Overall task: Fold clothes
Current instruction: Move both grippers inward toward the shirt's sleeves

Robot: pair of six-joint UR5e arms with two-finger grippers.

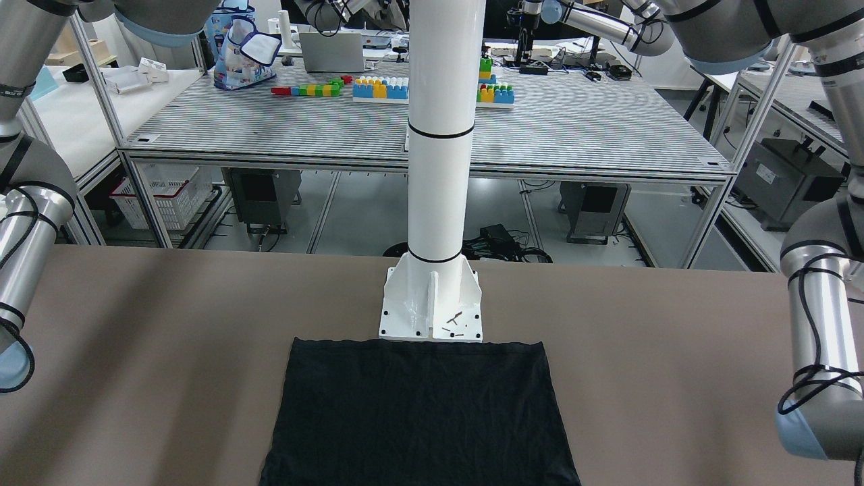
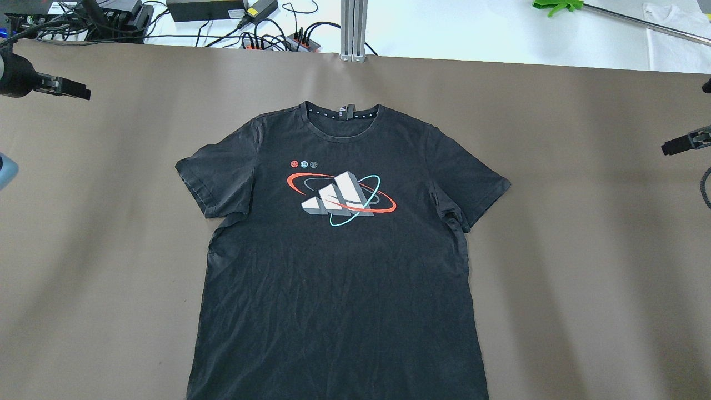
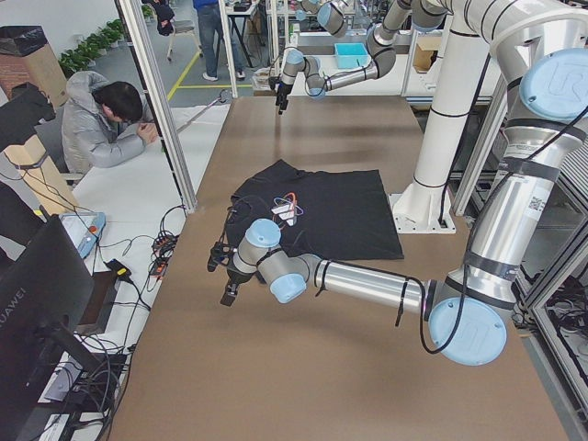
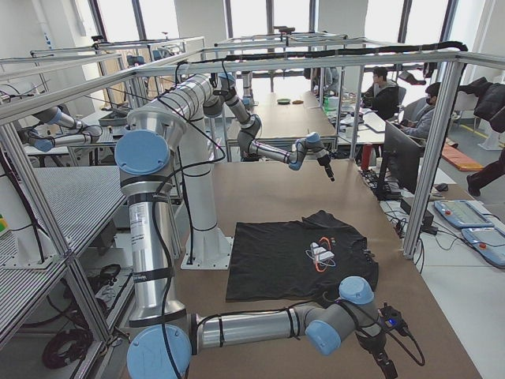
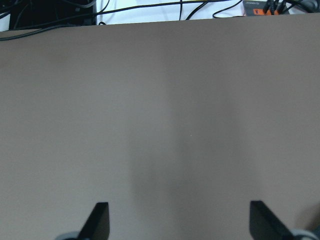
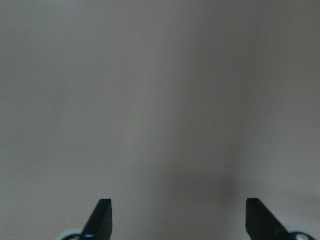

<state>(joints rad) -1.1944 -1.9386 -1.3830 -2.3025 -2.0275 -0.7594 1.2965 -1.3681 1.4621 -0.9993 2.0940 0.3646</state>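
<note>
Black T-shirt (image 2: 339, 289) lying flat, print side up, in the middle of the brown table (image 2: 583, 250). Its collar points to the table's far edge on the operators' side, and both short sleeves are spread out sideways. The hem reaches the white pillar's base plate (image 1: 432, 310) at the robot's edge, and I cannot tell whether it touches the plate.

I see the left jaws wide open and empty. Their two dark fingertips (image 5: 100, 220) are set far apart over bare table near the far left corner, where cables run past the edge. The right jaws are likewise wide open and hold nothing. They hang over bare table toward the right edge, well apart from the nearest sleeve.
</note>
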